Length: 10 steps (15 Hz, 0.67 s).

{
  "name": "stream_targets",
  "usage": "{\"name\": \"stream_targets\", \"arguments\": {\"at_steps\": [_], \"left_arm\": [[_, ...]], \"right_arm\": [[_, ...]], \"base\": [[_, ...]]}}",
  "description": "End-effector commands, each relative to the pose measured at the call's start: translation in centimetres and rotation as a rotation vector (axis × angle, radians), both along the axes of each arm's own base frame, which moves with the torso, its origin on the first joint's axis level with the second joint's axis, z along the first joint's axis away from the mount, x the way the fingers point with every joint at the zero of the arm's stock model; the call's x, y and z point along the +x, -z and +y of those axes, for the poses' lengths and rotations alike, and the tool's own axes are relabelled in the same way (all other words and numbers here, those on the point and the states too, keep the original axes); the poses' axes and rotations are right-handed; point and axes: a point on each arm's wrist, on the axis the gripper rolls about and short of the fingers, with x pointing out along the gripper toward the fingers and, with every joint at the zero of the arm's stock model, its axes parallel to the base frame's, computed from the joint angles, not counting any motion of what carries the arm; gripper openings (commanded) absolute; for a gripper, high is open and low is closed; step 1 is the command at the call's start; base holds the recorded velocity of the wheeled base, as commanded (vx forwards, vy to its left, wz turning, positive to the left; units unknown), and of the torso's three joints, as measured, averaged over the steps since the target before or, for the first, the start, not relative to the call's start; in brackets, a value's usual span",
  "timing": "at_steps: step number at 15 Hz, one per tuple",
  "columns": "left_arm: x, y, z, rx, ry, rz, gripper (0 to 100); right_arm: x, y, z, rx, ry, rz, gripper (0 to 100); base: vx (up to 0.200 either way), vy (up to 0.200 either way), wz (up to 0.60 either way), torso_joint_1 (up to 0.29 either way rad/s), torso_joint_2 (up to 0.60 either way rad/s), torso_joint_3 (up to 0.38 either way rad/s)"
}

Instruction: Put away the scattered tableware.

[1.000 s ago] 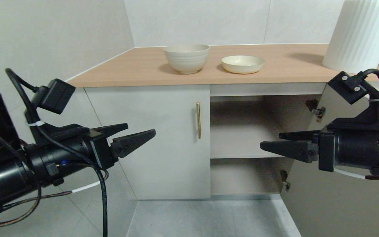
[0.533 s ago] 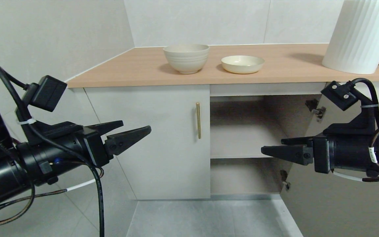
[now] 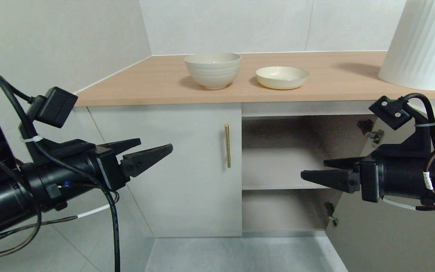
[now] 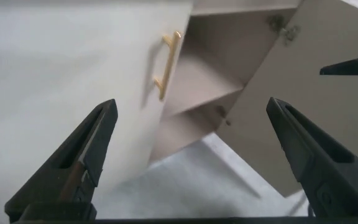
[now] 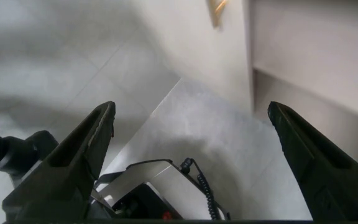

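Against the tiled corner wall: a wooden countertop (image 3: pixel 153 83) over a pale cabinet (image 3: pixel 308 107).

- Cabinet, left half: closed door (image 3: pixel 172 170). Right half: open door (image 3: pixel 391 234) swung out toward the robot's right, exposing one shelf (image 3: pixel 278 187) with a bay above and a bay below.
- Ribbed white container (image 3: pixel 425 45): upright at the right end of the countertop, well apart from the tableware.
- Left gripper (image 3: pixel 156 143): in front of the closed door, below counter level, jaws spread wide and holding nothing. The left wrist view confirms the gap, with the cabinet front and the open bay visible between the fingers.
- Right gripper (image 3: pixel 312 169): in front of the open bay at shelf height, jaws parted, nothing held. The right wrist view looks between the fingers down onto grey floor (image 5: pixel 216 130) and the shelf edge.
- Bowl (image 3: pixel 213 70): deep, cream, ribbed, upright on the countertop above the closed door.
- Shallow dish (image 3: pixel 282 77): cream, just right of the bowl, not touching, above the open bay.
- Handle (image 3: pixel 227 146): slim brass bar, vertical, at the closed door's right edge. It also appears in the left wrist view.
- Hinge (image 3: pixel 375 133): on the open door's upper inner edge.
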Motion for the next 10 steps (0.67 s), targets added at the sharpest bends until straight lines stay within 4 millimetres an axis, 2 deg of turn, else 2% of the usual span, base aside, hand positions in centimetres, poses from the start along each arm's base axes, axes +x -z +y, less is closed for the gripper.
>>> {"name": "stream_targets", "arguments": {"at_steps": [1,8,10], "left_arm": [[0.04,0.03,-0.04,0.000,0.001,0.001,100],[-0.04,-0.03,-0.04,-0.002,0.002,-0.001,100],[-0.38,-0.42,0.12,-0.008,-0.001,-0.017,100]], "right_arm": [[-0.02,0.15,0.03,-0.004,-0.003,0.004,100],[0.14,0.47,0.12,0.015,-0.003,-0.031,100],[0.14,0.47,0.12,0.015,-0.003,-0.031,100]], "base": [[0.200,0.000,0.00,0.002,0.00,0.002],[0.200,0.000,0.00,0.001,0.00,0.002],[0.000,0.000,0.00,0.000,0.00,0.000]]}}
